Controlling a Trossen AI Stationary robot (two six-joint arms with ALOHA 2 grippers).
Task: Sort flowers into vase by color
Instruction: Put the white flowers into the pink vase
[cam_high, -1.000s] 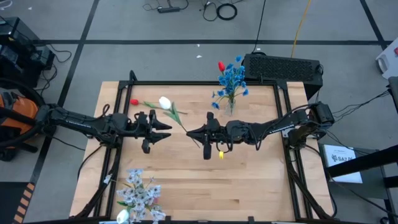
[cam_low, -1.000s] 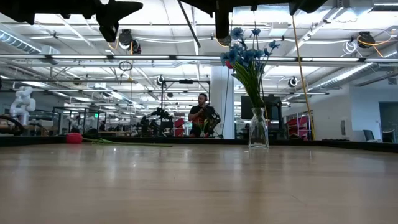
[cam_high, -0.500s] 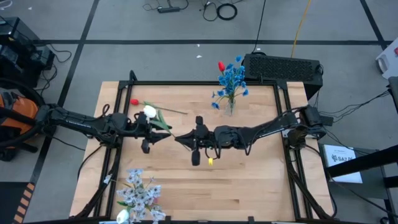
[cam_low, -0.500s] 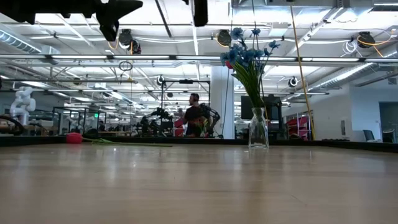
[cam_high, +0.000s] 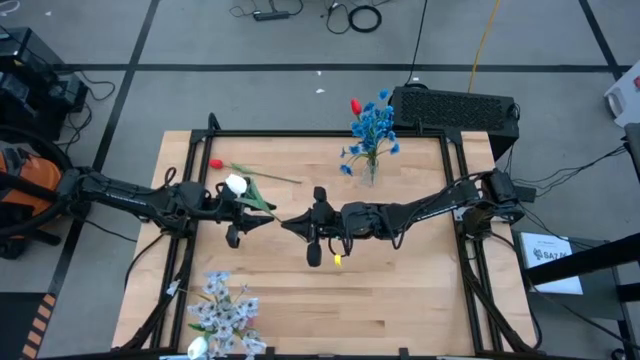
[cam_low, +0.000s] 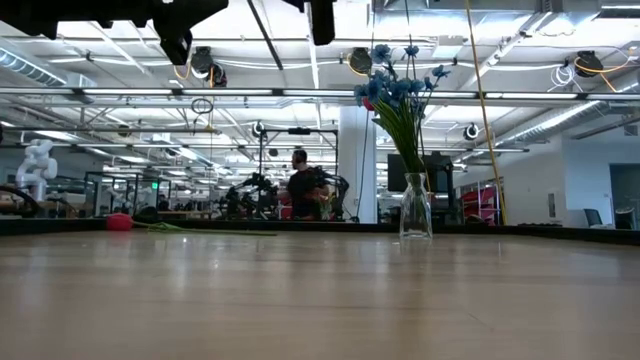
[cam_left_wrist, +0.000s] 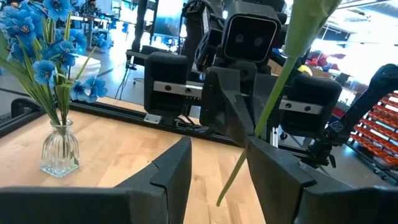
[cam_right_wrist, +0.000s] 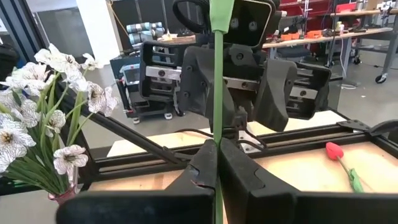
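Note:
A white-bud flower (cam_high: 236, 184) on a green stem (cam_right_wrist: 216, 74) is in the air over the table's middle left, held by my right gripper (cam_high: 288, 221), which is shut on the stem. My left gripper (cam_high: 262, 208) is open and faces the right one. Its two fingers (cam_left_wrist: 180, 165) stand on either side of the stem (cam_left_wrist: 273, 93) and do not plainly touch it. A red-bud flower (cam_high: 215, 164) lies flat on the table near the far left. The glass vase (cam_high: 372, 165) at the far edge holds blue flowers and one red bud. My right gripper pinches the green stem (cam_right_wrist: 216, 134) between its two fingers, a little above the stem's free end (cam_left_wrist: 219, 200). The fingers come level from the table's right and lie across the stem. The flower is lifted clear, with its bud end over my left gripper.
A second vase of pale white-lavender flowers (cam_high: 222, 312) stands at the near left edge. A black frame (cam_high: 300, 134) runs round the tabletop. The bare wood of the middle and the near right (cam_high: 400, 300) is free room. A person (cam_low: 300, 190) stands far back in the room.
My right gripper has moved toward the table's left with the flower. That brought the stem between my left gripper's open fingers. The white bud has swung from farther out toward the near left and is now over my left gripper. The left arm has kept still.

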